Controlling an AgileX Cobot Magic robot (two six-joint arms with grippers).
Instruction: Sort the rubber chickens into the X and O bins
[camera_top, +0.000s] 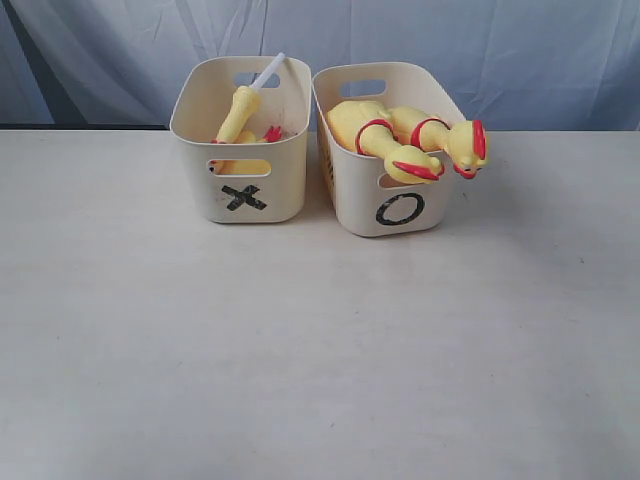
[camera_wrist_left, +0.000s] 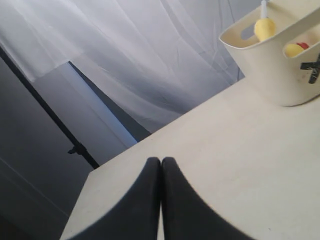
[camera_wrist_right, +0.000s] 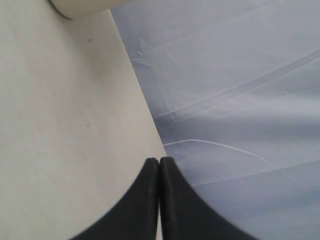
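Note:
Two cream tubs stand side by side at the back of the table. The X bin on the left holds slim yellow chickens, one standing on end. The O bin on the right holds large fat chickens whose heads hang over its front rim. Neither arm shows in the exterior view. My left gripper is shut and empty, high over the table, with the X bin ahead of it. My right gripper is also shut and empty, near the table's edge.
The pale table stretches in front of the bins. A light blue cloth backdrop hangs behind. A dark stand is visible beyond the table's edge in the left wrist view. A tub's corner shows in the right wrist view.

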